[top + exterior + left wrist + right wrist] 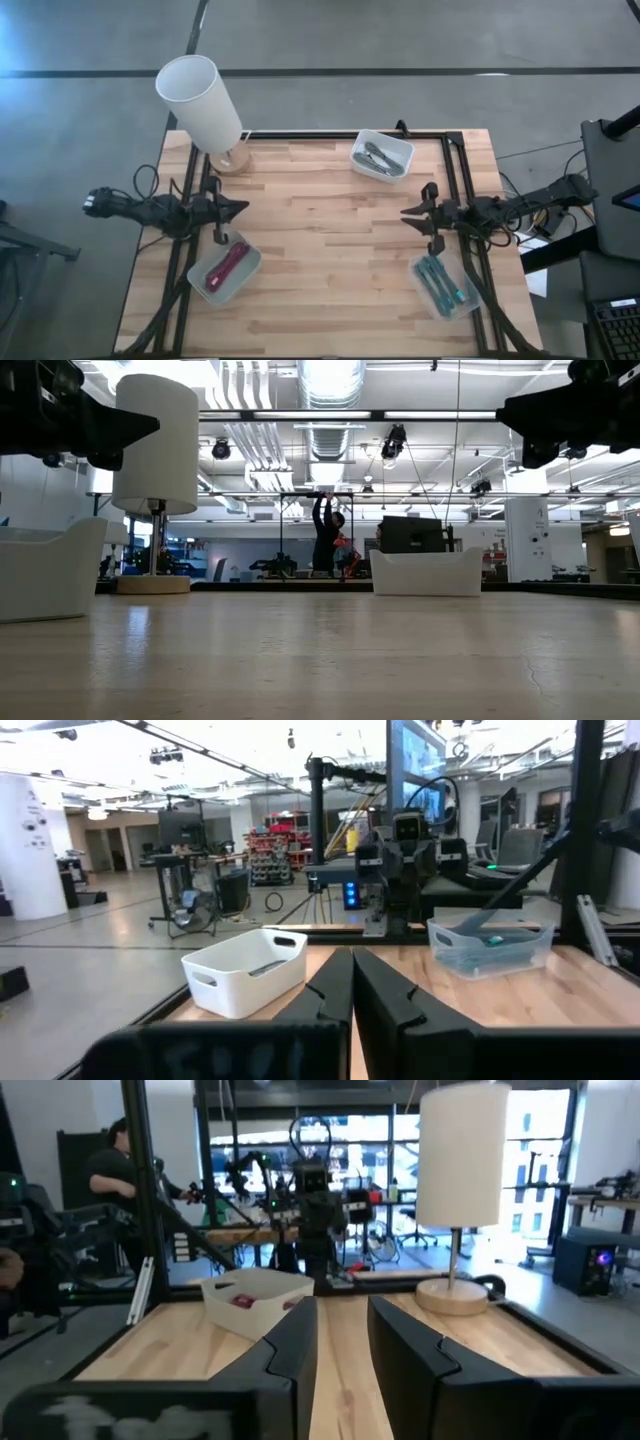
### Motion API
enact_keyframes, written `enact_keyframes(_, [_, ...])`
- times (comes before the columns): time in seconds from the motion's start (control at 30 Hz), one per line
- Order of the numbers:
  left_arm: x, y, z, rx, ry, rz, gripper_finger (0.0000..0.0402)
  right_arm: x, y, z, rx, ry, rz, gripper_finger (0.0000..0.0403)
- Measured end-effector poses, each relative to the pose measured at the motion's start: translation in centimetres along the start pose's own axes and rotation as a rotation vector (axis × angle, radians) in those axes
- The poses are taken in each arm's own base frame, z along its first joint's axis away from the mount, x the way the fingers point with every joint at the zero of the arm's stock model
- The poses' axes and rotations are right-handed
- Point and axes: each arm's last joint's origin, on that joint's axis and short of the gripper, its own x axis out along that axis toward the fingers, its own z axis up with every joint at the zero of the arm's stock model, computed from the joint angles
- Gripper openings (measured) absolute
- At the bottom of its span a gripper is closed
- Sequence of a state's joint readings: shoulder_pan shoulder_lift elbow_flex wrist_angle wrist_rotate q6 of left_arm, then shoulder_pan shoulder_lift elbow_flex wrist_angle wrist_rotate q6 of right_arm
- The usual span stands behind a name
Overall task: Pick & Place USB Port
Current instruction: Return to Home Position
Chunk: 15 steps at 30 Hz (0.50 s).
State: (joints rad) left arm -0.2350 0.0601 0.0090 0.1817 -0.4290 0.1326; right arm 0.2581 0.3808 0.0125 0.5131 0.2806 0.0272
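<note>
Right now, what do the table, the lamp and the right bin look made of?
Table: wood, pale glued strips with visible grain, slight sheen. Lamp: matte white shade, probably fabric or paper; round base looks like light wood. Right bin: clear plastic, blue cables show through its wall.

The table [320, 250] is light wood in glued strips, smooth, with a soft sheen. At the upper left the lamp shade [200, 100] looks matt white, and its round base [232, 160] is pale wood. The white bin [245, 975] and the gray bin [250, 256] are smooth opaque plastic. The transparent bin [535, 948] is clear, glossy plastic. The frame [300, 134] looks like matt black metal.
</note>
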Motion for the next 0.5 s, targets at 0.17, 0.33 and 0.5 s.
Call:
enact_keyframes(0.17, [0.10, 0.32, -0.09, 0.009, 0.006, 0.033, 0.0012, -0.31, -0.13, 0.48, -0.023, -0.042, -0.005, 0.0091])
enact_keyframes(0.33, [0.20, 0.59, -0.15, 0.017, 0.008, 0.037, 0.0012, -0.48, -0.18, 0.51, -0.032, -0.049, -0.006, 0.0082])
enact_keyframes(0.5, [0.25, 0.77, -0.57, 0.033, 0.048, 0.051, 0.0012, -0.55, -0.23, 0.00, -0.032, 0.003, -0.014, 0.0072])
